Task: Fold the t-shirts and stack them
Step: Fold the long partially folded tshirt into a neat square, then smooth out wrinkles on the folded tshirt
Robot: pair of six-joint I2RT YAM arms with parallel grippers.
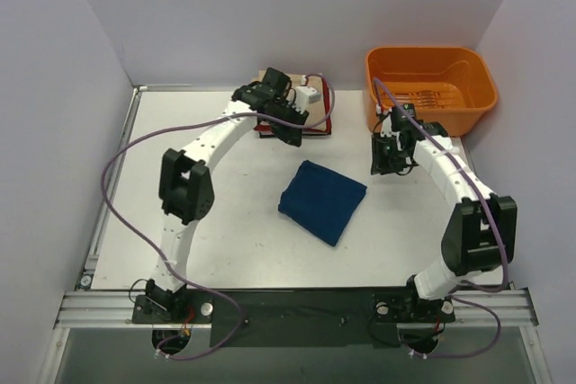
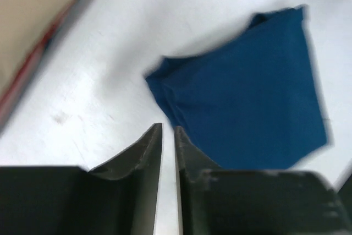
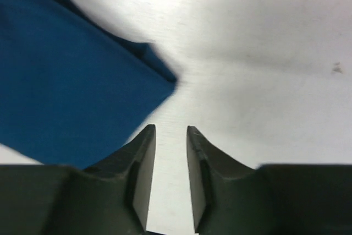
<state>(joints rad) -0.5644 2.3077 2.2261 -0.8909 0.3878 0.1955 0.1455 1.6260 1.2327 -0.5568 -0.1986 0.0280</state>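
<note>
1. Blue shirt (image 1: pixel 322 200), folded, is lying mid-frame on the table (image 1: pixel 225 249).
2. Left gripper (image 2: pixel 168 136), upper left of it, is nearly closed, empty.
3. Right gripper (image 3: pixel 170 136), upper right, is sitting slightly apart, empty.
4. The stack (image 1: pixel 317 123) is sitting top centre.

The left arm arcs toward 12 o'clock, its left gripper (image 2: pixel 168 136) nearly closed and empty, while the right gripper (image 3: pixel 171 136) hangs at 2 o'clock, jaws slightly parted.

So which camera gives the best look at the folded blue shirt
The top external view: the whole blue shirt lies on the table with every edge visible. The left wrist view shows most of it, blurred and partly behind the fingers; the right wrist view catches a large part, cut off at the left edge.
</note>
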